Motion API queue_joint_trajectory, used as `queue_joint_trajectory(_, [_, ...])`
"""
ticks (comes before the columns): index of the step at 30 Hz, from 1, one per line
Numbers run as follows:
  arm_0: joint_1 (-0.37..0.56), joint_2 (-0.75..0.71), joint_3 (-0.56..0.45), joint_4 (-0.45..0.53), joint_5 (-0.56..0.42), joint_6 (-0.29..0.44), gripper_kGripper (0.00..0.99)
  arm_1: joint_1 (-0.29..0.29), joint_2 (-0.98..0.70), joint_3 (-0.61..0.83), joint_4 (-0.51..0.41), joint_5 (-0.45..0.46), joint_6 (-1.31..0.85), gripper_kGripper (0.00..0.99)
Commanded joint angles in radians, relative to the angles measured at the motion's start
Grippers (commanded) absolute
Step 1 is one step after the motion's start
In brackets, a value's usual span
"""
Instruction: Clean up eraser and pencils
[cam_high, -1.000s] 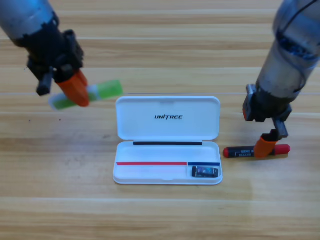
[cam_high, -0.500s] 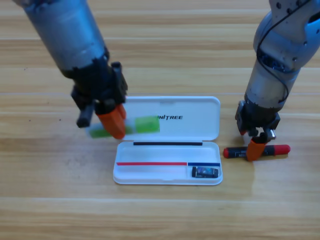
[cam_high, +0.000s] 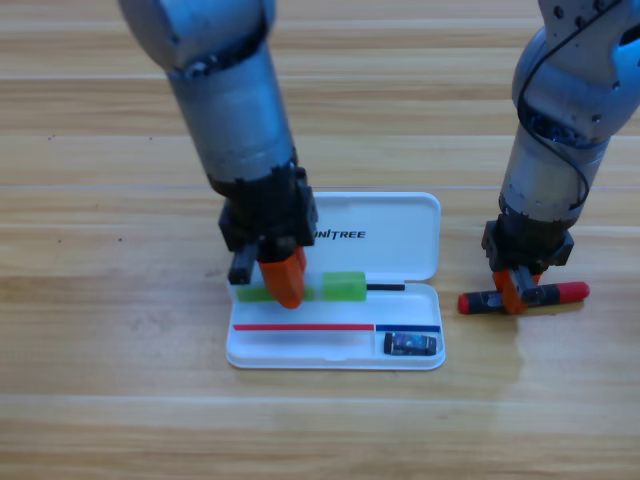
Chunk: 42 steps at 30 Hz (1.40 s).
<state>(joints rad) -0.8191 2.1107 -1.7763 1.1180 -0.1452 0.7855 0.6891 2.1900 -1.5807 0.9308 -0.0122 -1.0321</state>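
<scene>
High view, your items:
Left gripper: over the upper left of the case tray, clamped on the green pencil, which lies level across the tray's top edge and sticks out to the gripper's right.
Right gripper: on the table right of the case, closed around the middle of the black-and-red pencil, red ends showing either side.
Eraser: lies in the tray's lower right compartment, well apart from both grippers.
</scene>
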Motion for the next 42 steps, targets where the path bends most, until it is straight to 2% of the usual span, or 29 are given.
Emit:
queue_joint_trajectory(1, [-0.018, 0.100, -0.025, 0.005, 0.019, 0.006, 0.000, -0.017, -0.084, 0.060, 0.026, -0.037, 0.072, 0.000])
queue_joint_trajectory(7, [-0.018, 0.134, -0.040, 0.005, 0.026, 0.008, 0.000, 0.029, -0.240, 0.076, 0.083, -0.035, 0.135, 0.000])
queue_joint_trajectory(12, [-0.018, 0.147, -0.043, 0.005, 0.027, 0.008, 0.000, 0.056, -0.296, 0.107, 0.088, -0.032, 0.139, 0.000])
queue_joint_trajectory(42, [-0.011, 0.167, 0.005, -0.003, 0.013, 0.008, 0.000, 0.102, -0.302, 0.079, 0.088, -0.032, 0.185, 0.000])
